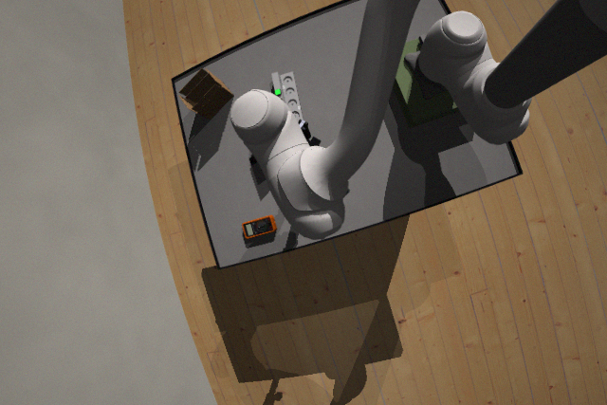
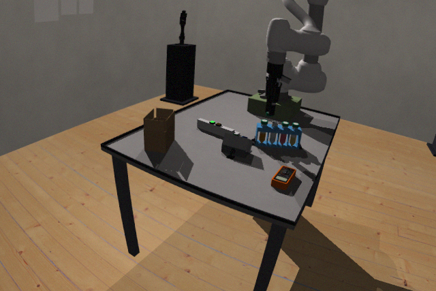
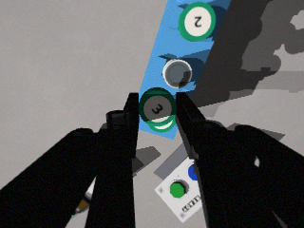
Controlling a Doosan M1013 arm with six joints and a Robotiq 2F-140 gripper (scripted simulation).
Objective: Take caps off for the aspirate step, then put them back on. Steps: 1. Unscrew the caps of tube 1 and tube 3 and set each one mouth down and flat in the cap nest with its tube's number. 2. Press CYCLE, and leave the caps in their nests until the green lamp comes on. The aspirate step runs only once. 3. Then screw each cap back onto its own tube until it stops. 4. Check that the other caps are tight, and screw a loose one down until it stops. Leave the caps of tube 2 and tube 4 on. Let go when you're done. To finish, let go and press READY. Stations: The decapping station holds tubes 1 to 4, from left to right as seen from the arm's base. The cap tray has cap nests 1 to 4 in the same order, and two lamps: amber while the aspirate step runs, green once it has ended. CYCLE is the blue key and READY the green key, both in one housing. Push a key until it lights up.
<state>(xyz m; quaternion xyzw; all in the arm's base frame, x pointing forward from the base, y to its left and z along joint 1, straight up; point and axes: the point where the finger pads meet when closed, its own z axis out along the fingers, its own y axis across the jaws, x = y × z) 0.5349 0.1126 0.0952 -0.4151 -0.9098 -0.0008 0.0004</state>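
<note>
My gripper [image 3: 157, 106] is pinching the green-rimmed cap [image 3: 157, 107] that is reading "3" on its grey top, one black finger [image 3: 129, 124] on each side of it. Farther along the blue decapping station [image 3: 153, 71], another cap [image 3: 197, 21] is showing a "2" on a white face, and between the two an uncapped tube [image 3: 177, 73] is standing with its mouth open. Just under the cap I am carrying, a second green-and-white cap [image 3: 160, 125] is peeking out, its number hidden. Below that, the key housing [image 3: 181, 193] is showing its green key [image 3: 177, 189] and blue key [image 3: 193, 173]; the lettering along its edge is too blurred for me to read. From outside, I am folding my arm [image 2: 299, 41] tightly above its green base [image 2: 293, 104], with the wrist pointing straight down, poised just above the left end of the tube row [image 2: 278, 133]. On the cap tray [image 2: 215, 127], the green lamp [image 2: 212, 121] is glowing. An orange multimeter [image 2: 283, 176] and a cardboard box [image 2: 159, 134] are sitting well apart on the table [image 2: 211, 182].
</note>
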